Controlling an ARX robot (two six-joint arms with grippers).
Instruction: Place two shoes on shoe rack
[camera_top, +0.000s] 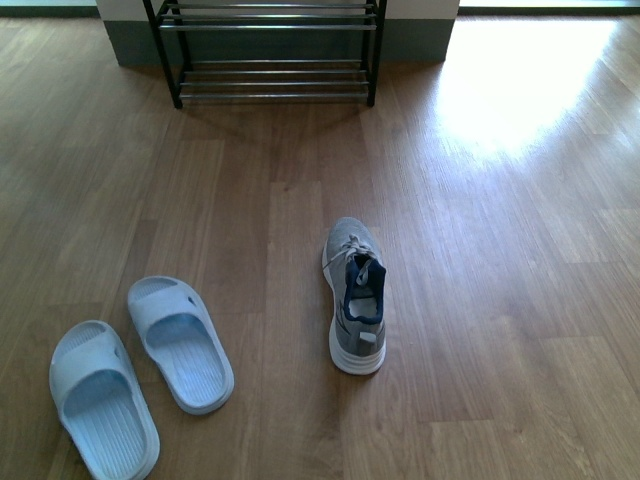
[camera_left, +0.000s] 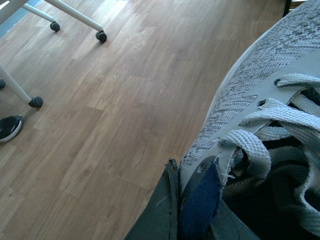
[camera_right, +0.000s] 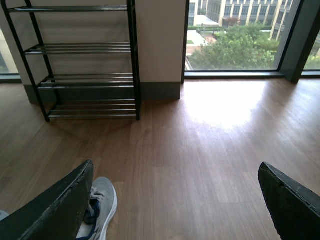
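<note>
While my left jaws pinch one grey sneaker and my right jaws are apart, the other sneaker lies long-ways, toe toward the shoe rack.

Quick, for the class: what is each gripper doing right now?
Left gripper: closed on a sneaker.
Right gripper: open, holding nothing.

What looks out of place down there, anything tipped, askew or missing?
Nothing tipped or damaged. One oddity: only one grey sneaker stands on the floor, toe toward the rack. The second sneaker fills the left wrist view, apparently pinched in the left tool. The two slides lie soles down, side by side.
</note>
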